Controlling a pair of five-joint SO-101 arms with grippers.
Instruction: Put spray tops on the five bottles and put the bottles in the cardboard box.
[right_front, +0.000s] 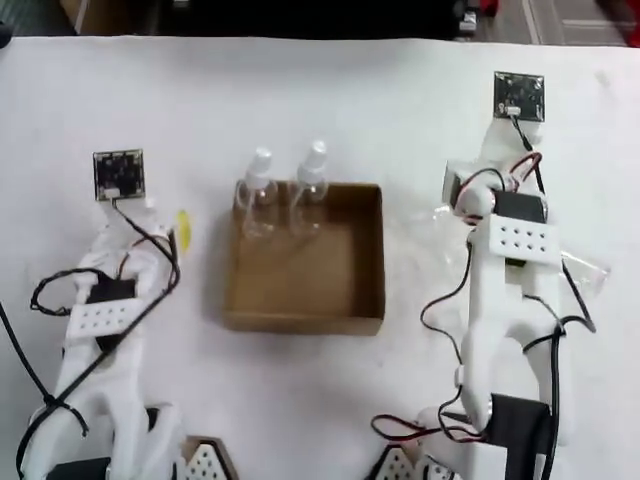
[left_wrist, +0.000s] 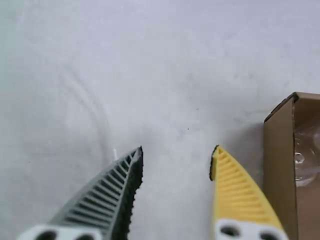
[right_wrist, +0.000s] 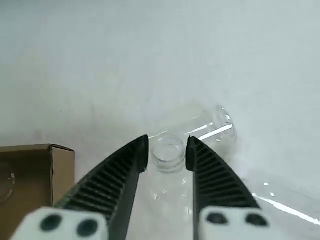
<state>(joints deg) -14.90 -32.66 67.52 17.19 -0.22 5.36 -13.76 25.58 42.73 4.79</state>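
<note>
The high view shows the brown open-topped cardboard box (right_front: 300, 318) mid-table on the white table (right_front: 400, 80). Two clear plastic bottles fitted with white spray tops (right_front: 256, 198) (right_front: 312, 185) stand upright side by side in its far corner, with an arm on each side of the box. The right wrist view brings out clear plastic that is faint from above. The right gripper (right_wrist: 167, 145), with black ribbed fingers, is closed down to a narrow gap. A clear topless bottle with an open neck (right_wrist: 167, 156) sits in that gap, and the fingertips lie against either side of its rim. Just beyond it, a second clear topless bottle (right_wrist: 212, 125) lies on its side on the table. The left wrist view shows the left gripper (left_wrist: 176, 152), with one grey finger and one yellow, spread wide and holding nothing above bare table. It is just beside a corner of the box, and a clear bottle shows behind that wall.
</note>
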